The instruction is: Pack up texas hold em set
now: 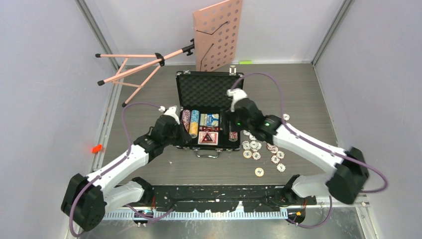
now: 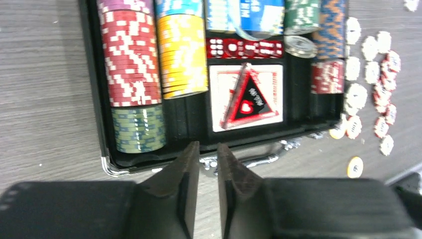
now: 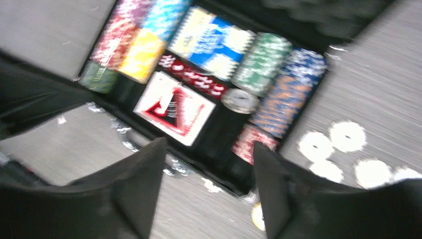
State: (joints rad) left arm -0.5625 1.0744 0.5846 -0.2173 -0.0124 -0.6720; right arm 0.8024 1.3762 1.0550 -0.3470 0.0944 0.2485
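Observation:
The black case (image 1: 178, 107) lies open, its foam lid back. Inside stand rows of poker chips: red (image 2: 130, 59), yellow (image 2: 181, 55) and green (image 2: 139, 127). Red dice (image 2: 244, 48) sit above a card deck (image 2: 246, 97), and a grey chip (image 2: 300, 46) lies loose on top. My left gripper (image 2: 208, 149) hovers over the case's front edge near the handle (image 1: 206, 153), jaws a narrow gap apart with nothing between them. My right gripper (image 3: 209, 149) hangs over the front right corner, open wide and empty. White and red loose chips (image 1: 256, 147) lie on the table right of the case.
A pink perforated music stand (image 1: 219, 35) leans at the back, its tripod legs (image 1: 132, 69) lying to the back left. A single yellow chip (image 1: 259, 172) lies nearest the arms. A small red object (image 1: 96, 148) sits at the left wall.

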